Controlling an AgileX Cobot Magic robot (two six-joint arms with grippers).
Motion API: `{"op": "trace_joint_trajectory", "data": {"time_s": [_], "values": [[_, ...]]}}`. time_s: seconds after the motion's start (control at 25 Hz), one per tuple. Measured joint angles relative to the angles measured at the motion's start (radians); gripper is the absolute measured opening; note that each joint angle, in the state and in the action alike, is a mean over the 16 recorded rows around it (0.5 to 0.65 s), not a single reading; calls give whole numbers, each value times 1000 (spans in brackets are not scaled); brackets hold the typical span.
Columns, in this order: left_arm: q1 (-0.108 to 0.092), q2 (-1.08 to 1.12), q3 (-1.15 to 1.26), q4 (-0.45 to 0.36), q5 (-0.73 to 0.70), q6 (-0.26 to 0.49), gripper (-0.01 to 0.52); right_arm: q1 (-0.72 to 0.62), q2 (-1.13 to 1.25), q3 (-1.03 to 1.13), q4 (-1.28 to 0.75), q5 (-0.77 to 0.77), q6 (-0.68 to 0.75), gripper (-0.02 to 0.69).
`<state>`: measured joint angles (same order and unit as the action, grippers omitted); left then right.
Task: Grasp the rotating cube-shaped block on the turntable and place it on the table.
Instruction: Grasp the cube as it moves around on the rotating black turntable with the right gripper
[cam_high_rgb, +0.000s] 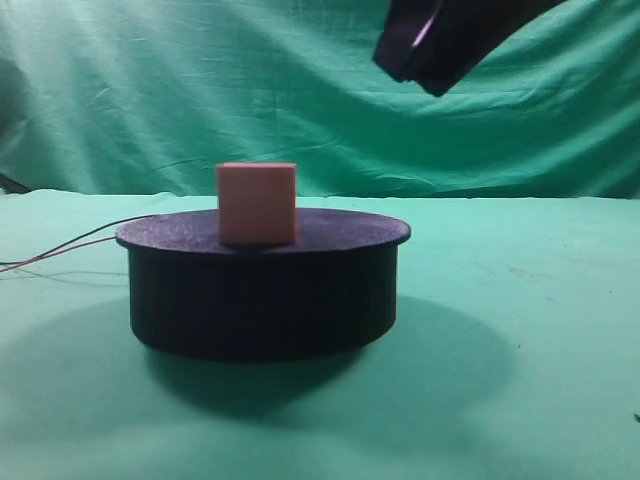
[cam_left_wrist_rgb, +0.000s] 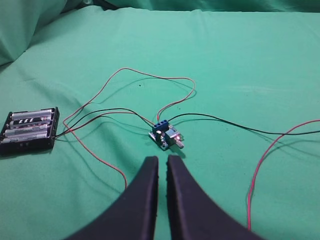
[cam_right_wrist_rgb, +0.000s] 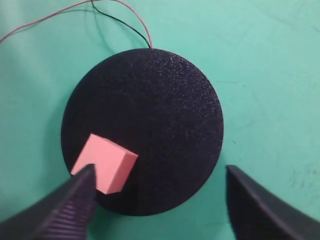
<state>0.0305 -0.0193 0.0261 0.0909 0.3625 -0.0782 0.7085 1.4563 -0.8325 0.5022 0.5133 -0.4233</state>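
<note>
The salmon-pink cube-shaped block (cam_high_rgb: 257, 203) stands on the black turntable (cam_high_rgb: 265, 285), left of the disc's middle. In the right wrist view the block (cam_right_wrist_rgb: 107, 162) sits near the disc's lower-left rim (cam_right_wrist_rgb: 150, 125). My right gripper (cam_right_wrist_rgb: 160, 172) is open and empty, high above the turntable; its left finger (cam_right_wrist_rgb: 75, 195) overlaps the block's corner in view. Part of that arm shows at the top of the exterior view (cam_high_rgb: 440, 40). My left gripper (cam_left_wrist_rgb: 162, 162) is shut and empty above the green table (cam_left_wrist_rgb: 240, 60), away from the turntable.
Thin red and black wires (cam_high_rgb: 60, 250) trail left from the turntable. In the left wrist view a small blue circuit board (cam_left_wrist_rgb: 166, 135) and a black battery holder (cam_left_wrist_rgb: 30, 131) lie on the cloth, joined by looping wires (cam_left_wrist_rgb: 150, 77). A green backdrop (cam_high_rgb: 200, 90) hangs behind.
</note>
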Motion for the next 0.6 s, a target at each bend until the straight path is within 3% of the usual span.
{"op": "trace_joint_trajectory", "data": {"time_s": [0.12,0.2,0.4,0.6], "values": [[0,0,0,0,0,0,0,9,39,-6,13,-14,-30,606],[0,0,0,0,0,0,0,15,64,-9,11,-27,-49,588],[0,0,0,0,0,0,0,27,116,-22,-27,-45,-65,462],[0,0,0,0,0,0,0,13,109,-48,-117,-29,5,334]]}}
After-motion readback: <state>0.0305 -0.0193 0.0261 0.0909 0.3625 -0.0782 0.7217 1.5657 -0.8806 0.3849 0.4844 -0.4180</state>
